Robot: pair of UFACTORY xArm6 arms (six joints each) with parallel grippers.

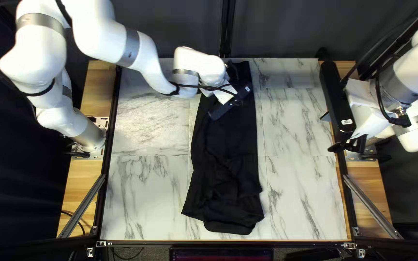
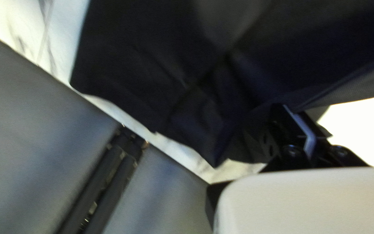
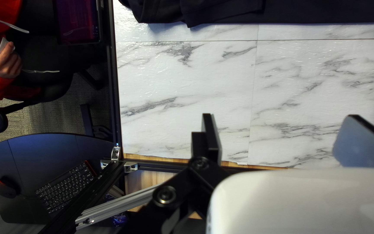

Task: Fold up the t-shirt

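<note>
Two jaws of the left gripper [image 1: 231, 102] are pinching the black t-shirt [image 1: 228, 140] between them, close to the far edge of the desk [image 1: 296, 203]. Some cloth is hanging up off the desk beside these jaws. The rest is lying down the middle, bunching up near the near edge. Over the right edge, the right gripper [image 1: 331, 131] is holding its jaws wide apart, well away from the shirt.

Bright light whitens the bench [image 1: 296, 130] amid surrounding darkness and scatters small glints across it in the right wrist view, while the left wrist view looks blurred, deeply shadowed and partly washed out.
</note>
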